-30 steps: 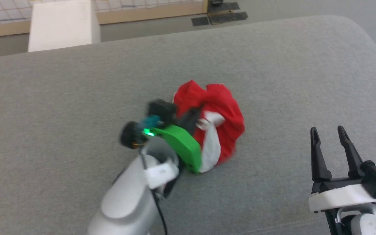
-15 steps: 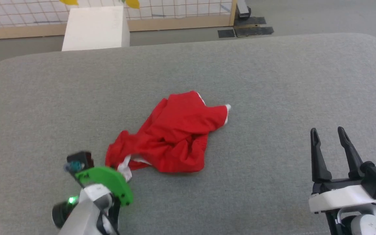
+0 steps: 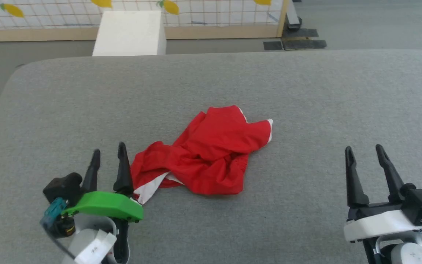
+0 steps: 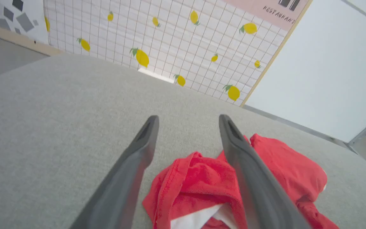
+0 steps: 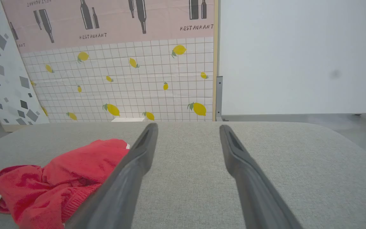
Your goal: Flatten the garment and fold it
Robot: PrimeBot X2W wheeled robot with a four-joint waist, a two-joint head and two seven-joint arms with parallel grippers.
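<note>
1. As you look down from the head camera, the garment (image 3: 211, 154) lies crumpled near the middle of the grey padded worktop (image 3: 306, 91), a little to the left of centre.
2. Cloth is bright red, bunched in folds, and runs on a slant from its near-left end to its far-right end. White trim (image 3: 151, 187) shows at the near-left end, and a thin white edge at the far-right corner.
3. Your left gripper (image 3: 109, 147) sits at the lower left, fingers spread apart with nothing clamped between them. Its right finger stands just beside the garment's near-left end; contact cannot be told.
4. Left wrist view: left gripper (image 4: 188, 117) is open, and the garment (image 4: 199, 178) lies low between and to the right of the fingers, white trim at the bottom edge.
5. Your right gripper (image 3: 363, 147) is at the lower right, well apart from the cloth, fingers wide and empty.
6. Right wrist view: right gripper (image 5: 188, 125) is open over bare grey surface, with the garment (image 5: 84, 162) off to the left.
7. Beyond the worktop's far edge: a white box (image 3: 130, 33) and a gridded wall panel with lemons (image 5: 122, 86).
</note>
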